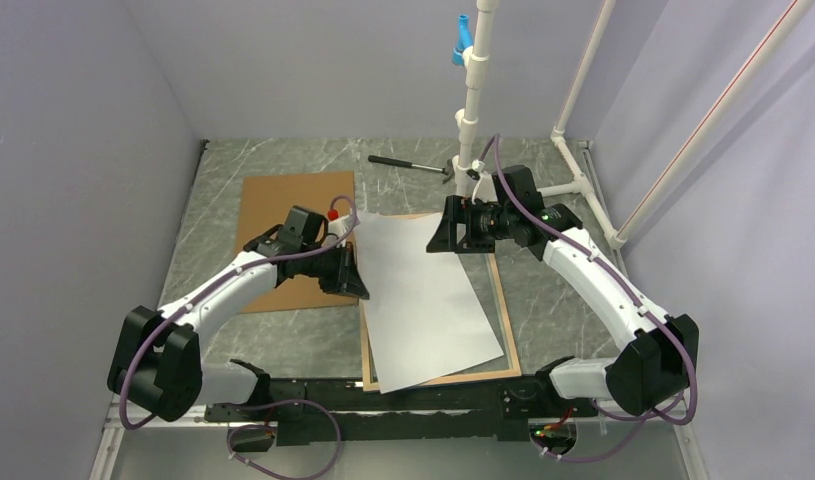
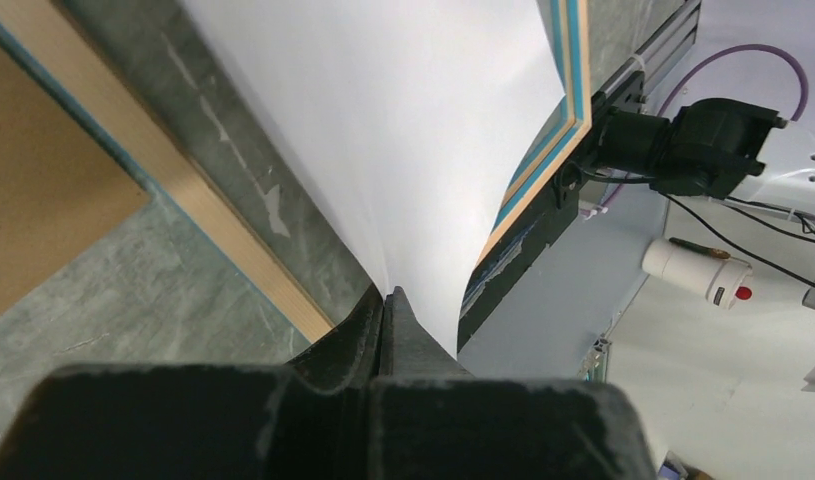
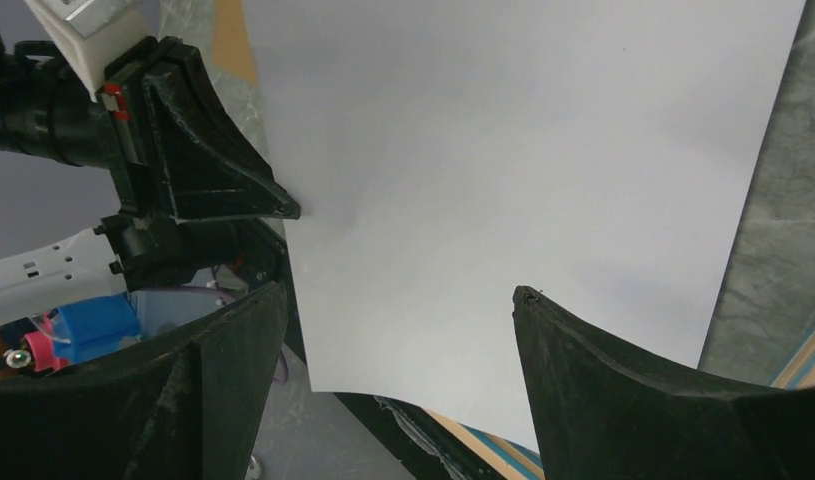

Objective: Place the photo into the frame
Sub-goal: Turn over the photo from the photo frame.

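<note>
The photo (image 1: 428, 300) lies white back up, askew over the frame (image 1: 504, 310), whose light wood back faces up on the table. My left gripper (image 1: 361, 285) is shut on the photo's left edge; in the left wrist view the jaws (image 2: 388, 295) pinch the white sheet (image 2: 403, 130), which curves upward, with the frame's wood rail (image 2: 213, 220) beside it. My right gripper (image 1: 445, 235) is open at the photo's far edge. In the right wrist view its fingers (image 3: 398, 290) stand wide apart over the white sheet (image 3: 503, 150), holding nothing. The frame's turquoise edge (image 3: 483, 435) shows below.
A plain brown backing board (image 1: 298, 240) lies on the table left of the frame, under my left arm. A black hammer (image 1: 408, 165) lies at the back. A white pipe stand (image 1: 473, 120) rises behind my right gripper. Grey walls enclose the table.
</note>
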{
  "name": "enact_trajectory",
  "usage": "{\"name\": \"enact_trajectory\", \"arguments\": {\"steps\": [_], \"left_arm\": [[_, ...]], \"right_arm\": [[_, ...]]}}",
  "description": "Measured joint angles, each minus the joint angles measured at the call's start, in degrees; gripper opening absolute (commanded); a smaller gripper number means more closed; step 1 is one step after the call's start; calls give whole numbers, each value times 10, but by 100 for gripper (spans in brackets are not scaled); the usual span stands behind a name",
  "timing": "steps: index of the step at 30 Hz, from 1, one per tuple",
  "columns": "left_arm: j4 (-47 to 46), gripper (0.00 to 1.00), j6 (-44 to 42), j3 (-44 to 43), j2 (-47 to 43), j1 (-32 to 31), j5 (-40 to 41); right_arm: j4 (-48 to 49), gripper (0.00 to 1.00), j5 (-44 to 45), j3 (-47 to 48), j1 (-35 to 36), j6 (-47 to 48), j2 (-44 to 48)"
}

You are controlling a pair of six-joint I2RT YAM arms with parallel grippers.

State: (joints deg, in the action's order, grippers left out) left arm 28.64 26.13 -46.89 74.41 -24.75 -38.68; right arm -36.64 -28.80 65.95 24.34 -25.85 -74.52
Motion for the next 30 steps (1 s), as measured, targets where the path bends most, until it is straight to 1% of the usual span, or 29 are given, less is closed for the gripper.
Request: {"name": "enact_trajectory", "arguments": {"steps": [8,17,30], "left_arm": [[2,0,-16,-35,11,-4,-21],[12,0,-47,-87,97,-5,-32],[0,0,-52,-125,173,-30,-35]], "right_arm": [[-5,85,0,5,-3,2,4],[-7,85,0,6,-7,7,4],[-7,85,0,6,-12,10,4]]}}
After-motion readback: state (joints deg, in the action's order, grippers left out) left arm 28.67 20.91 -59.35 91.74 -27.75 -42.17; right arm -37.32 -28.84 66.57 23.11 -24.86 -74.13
